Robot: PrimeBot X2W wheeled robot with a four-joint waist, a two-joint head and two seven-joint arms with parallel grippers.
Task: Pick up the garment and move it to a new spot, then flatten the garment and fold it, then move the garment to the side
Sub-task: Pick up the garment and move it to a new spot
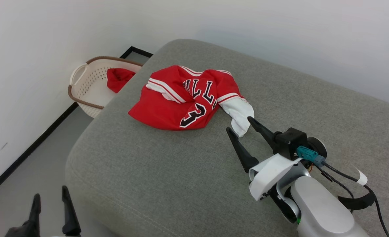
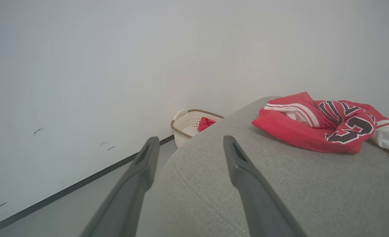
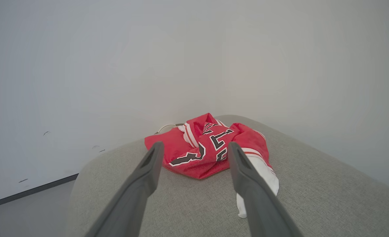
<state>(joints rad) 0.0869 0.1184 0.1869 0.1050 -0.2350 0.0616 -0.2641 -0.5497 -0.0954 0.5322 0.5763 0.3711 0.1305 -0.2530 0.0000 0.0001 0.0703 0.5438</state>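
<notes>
Two grippers show in the head view, both with fingers spread wide and nothing between them. The left gripper (image 1: 50, 191) hangs off the near-left corner of the grey upholstered seat (image 1: 148, 171). The right gripper (image 1: 238, 124) reaches in from the near-right side, its tips at the end of the white sleeve (image 1: 238, 110); whether they touch it I cannot tell. The red jersey (image 1: 174, 105) lies crumpled towards the seat's far-left corner, just past which a white basket (image 1: 89, 84) stands on the floor with a red cloth (image 1: 118, 79) in it.

From the left wrist view, the left gripper (image 2: 191, 138) points over the seat's left edge (image 2: 194, 171) towards the basket (image 2: 182, 126), well apart from the jersey (image 2: 293, 131).

From the right wrist view, the right gripper (image 3: 195, 144) is aimed squarely at the jersey (image 3: 181, 153), with the sleeve (image 3: 263, 171) trailing beside its right finger.

Judging by the folds, the jersey is light, limp and probably slick, so it should bunch and sag when lifted. The sleeve is the nearest hold, but pinching it alone would likely leave the body dangling. A thick ridge of striped trim at the shoulder looks like the firmer hold.
</notes>
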